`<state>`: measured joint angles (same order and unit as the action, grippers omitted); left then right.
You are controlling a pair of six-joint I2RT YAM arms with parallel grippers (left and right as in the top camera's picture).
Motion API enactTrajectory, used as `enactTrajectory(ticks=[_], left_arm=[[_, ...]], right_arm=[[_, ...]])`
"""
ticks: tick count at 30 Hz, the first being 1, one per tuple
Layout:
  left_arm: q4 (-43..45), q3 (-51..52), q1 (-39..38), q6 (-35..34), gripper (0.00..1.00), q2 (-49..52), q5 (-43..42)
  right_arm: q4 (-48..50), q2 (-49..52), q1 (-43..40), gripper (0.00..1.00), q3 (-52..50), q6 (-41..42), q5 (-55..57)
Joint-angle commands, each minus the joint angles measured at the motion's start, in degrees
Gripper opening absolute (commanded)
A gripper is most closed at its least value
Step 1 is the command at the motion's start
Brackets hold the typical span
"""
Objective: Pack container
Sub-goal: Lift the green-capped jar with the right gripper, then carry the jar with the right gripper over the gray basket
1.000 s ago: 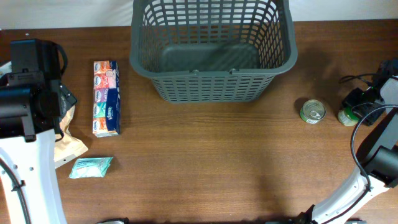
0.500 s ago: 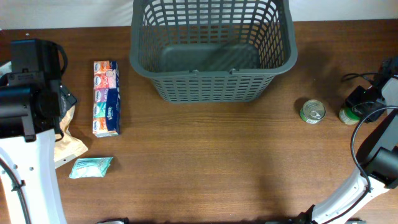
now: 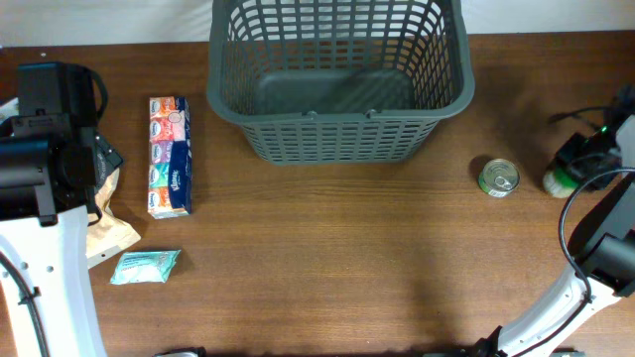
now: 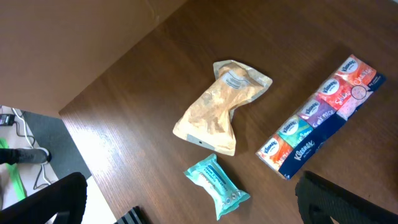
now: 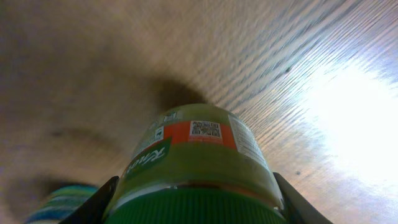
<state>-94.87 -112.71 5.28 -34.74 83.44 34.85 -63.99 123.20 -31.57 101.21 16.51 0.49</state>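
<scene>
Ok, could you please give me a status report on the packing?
Left jaws open, holding nothing. Right jaws shut on jar. Basket empty. Can close by jar, on basket side.

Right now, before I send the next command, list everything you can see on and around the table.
container: one, dark grey, far middle of the table, empty.
tissue multipack: one, red, teal and blue, left of the container.
pouch: one, beige, near the left edge.
small packet: one, teal, just nearer than the pouch.
tin can: one, silver top and green label, right of the container.
green-lidded jar: one, green, right of the tin can.
left gripper: one, black, open above the left-side items.
right gripper: one, black, closed on the green-lidded jar.
</scene>
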Motion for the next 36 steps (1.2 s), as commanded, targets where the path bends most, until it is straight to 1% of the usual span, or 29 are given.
enactTrajectory(ticks=[1,4,7,10,14,18,20,23,24,26,30,33,36], left_arm=[[0.07,0.15,0.24,-0.57,1.00,0.24,-0.20],[0.07,0.15,0.24,-0.57,1.00,0.24,-0.20],[0.07,0.15,0.24,-0.57,1.00,0.24,-0.20],[0.07,0.15,0.24,-0.57,1.00,0.24,-0.20],[0.07,0.15,0.24,-0.57,1.00,0.24,-0.20],[0.07,0.15,0.26,-0.57,1.00,0.24,-0.20],[0.07,0.15,0.24,-0.57,1.00,0.24,-0.20],[0.07,0.15,0.24,-0.57,1.00,0.24,-0.20],[0.07,0.15,0.24,-0.57,1.00,0.24,-0.20],[0.07,0.15,0.24,-0.57,1.00,0.24,-0.20],[0.07,0.15,0.24,-0.57,1.00,0.24,-0.20],[0.07,0.15,0.24,-0.57,1.00,0.24,-0.20],[0.07,0.15,0.24,-0.57,1.00,0.24,-0.20]], right_arm=[[-2.38,-0.37,0.11,0.04,7.48,0.48,-0.44],[-6.69,-0.37,0.09,0.04,14.32,0.46,-1.81],[-11.39,-0.37,0.11,0.04,22.80,0.46,-5.55],[-15.47,-0.37,0.11,0.04,32.15,0.46,-9.81],[-20.22,-0.37,0.11,0.04,47.58,0.46,-15.13],[-23.67,-0.37,0.50,0.04,62.03,0.55,-22.05],[-25.11,-0.37,1.68,0.04,69.92,2.89,-25.31],[-25.42,-0.39,4.31,0.04,77.26,4.31,-29.11],[-25.14,-0.57,5.68,0.04,78.99,5.20,-30.01],[-23.58,-2.43,9.05,0.04,78.40,6.49,-30.29],[-21.05,-3.58,18.03,0.04,78.38,6.43,-29.29],[-20.09,-3.48,25.55,0.04,77.79,6.14,-22.53],[-17.99,-3.17,33.16,0.04,75.49,3.19,-13.09]])
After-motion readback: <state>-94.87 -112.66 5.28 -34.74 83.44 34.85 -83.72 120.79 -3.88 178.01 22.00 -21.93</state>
